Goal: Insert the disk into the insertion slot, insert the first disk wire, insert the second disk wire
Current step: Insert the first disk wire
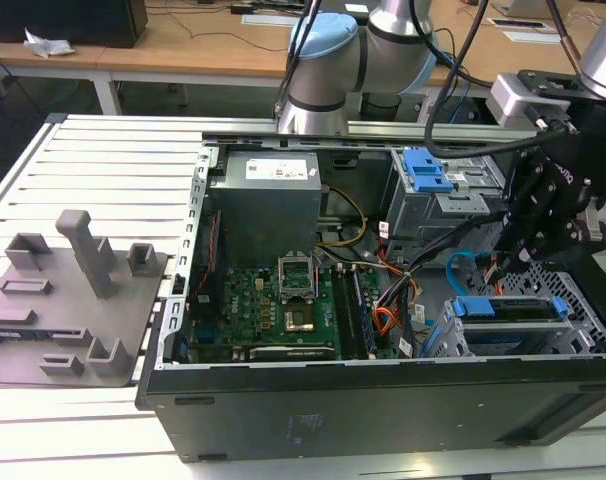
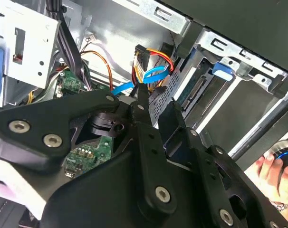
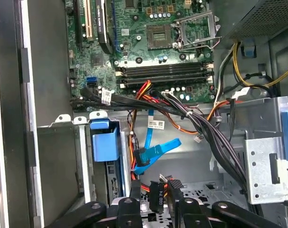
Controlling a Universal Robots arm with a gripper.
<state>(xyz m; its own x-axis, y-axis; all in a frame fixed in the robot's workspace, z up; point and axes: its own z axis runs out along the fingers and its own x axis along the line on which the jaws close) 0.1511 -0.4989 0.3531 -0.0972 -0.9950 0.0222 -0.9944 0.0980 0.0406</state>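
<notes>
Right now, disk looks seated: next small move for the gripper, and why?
Probably ease the gripper toward the first disk wire: the disk sits in the insertion slot, its connector looks bare, and that bundle hangs just ahead beside the second disk wire.

A slatted aluminium bench (image 1: 103, 170) fills the near scene; wooden desks (image 1: 198, 45) on white legs stand far behind.

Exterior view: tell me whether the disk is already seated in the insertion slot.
Yes, the disk, framed by its blue carrier, lies inside the silver insertion slot at the exterior view's right.
</notes>
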